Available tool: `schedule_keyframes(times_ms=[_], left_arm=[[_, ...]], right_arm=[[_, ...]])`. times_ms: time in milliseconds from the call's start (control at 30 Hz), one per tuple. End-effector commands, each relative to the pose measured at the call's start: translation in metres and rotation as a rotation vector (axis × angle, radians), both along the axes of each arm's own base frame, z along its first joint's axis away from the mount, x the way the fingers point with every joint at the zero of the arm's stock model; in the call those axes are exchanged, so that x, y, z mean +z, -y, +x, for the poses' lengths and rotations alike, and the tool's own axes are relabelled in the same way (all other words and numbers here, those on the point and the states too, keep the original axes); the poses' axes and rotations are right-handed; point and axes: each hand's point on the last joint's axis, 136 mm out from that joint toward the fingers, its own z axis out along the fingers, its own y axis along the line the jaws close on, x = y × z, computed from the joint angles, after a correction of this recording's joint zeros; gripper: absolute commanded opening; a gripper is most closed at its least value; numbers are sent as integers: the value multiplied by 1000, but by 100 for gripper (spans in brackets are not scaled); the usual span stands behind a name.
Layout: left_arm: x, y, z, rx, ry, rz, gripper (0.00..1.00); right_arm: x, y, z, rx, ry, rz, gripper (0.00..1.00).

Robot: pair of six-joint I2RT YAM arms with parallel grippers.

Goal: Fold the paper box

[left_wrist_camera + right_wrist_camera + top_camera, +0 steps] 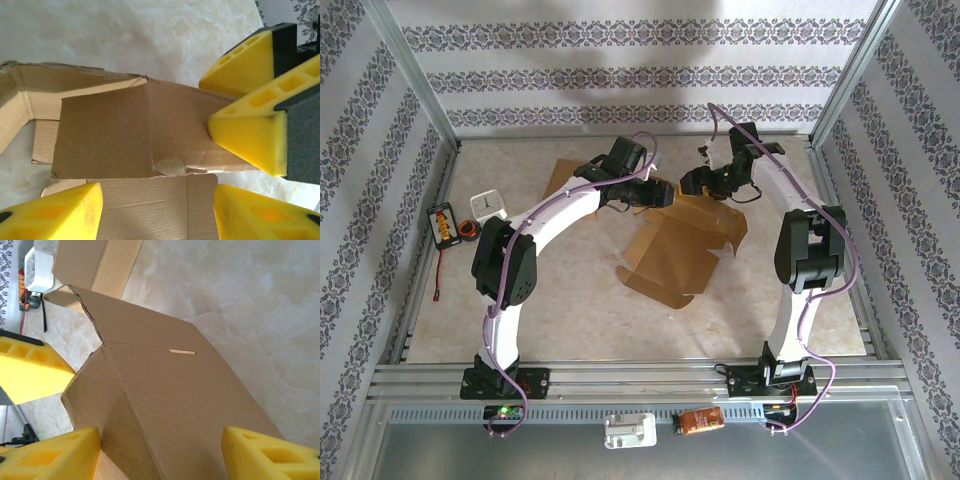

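Brown corrugated cardboard: the paper box (682,250) lies opened out on the pale marbled table (570,310), just right of centre in the top view. Its far flaps are raised toward the two grippers.

The left gripper (657,193) sits over the box's upper-left edge with its jaws well apart. In its wrist view the yellow fingers (55,212) stand either side of a flat panel, and nothing is clamped.

The right gripper (693,183) is at the box's far edge, close beside the left one, and its jaws are likewise apart. A creased flap with a narrow slot (182,351) runs up between them. Whether the pads press on it cannot be told.

A second cardboard piece (563,178) lies behind the left arm. At the table's left edge sit a white device (488,204), an orange device (442,224) and an orange-red roll (468,231).
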Motion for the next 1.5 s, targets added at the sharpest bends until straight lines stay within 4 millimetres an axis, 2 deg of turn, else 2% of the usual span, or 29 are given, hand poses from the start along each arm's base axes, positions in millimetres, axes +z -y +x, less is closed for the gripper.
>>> schedule_keyframes(times_ms=[0, 200, 400, 633, 833, 1000, 1067, 1167, 1233, 1333, 1467], left_arm=[[16, 12, 10, -27, 33, -71, 61], [14, 16, 16, -16, 42, -104, 63], [15, -4, 24, 36, 146, -6, 66], [3, 12, 30, 37, 45, -111, 68], [7, 28, 27, 30, -18, -247, 45], [4, 28, 26, 44, -37, -266, 40], [4, 25, 26, 47, -21, -249, 44], [13, 15, 27, 60, 36, -233, 62], [21, 5, 28, 77, 101, -215, 70], [28, -12, 21, 81, 216, -160, 71], [11, -29, 5, 52, 287, -83, 70]], right_arm=[[4, 1, 0, 3, -17, 23, 65], [4, 1, -1, 7, -20, 24, 65], [4, 2, -1, 7, -20, 25, 65], [4, 1, 0, 7, -23, 24, 65], [4, 2, 0, 5, -23, 23, 64], [5, 1, 1, 3, -25, 25, 64], [5, 2, 1, 3, -23, 22, 64], [5, 3, 0, 2, -20, 16, 64], [5, 3, 0, 2, -21, 14, 64], [3, 4, 0, 0, -23, 9, 63], [1, 5, -1, -2, -28, 8, 63]])
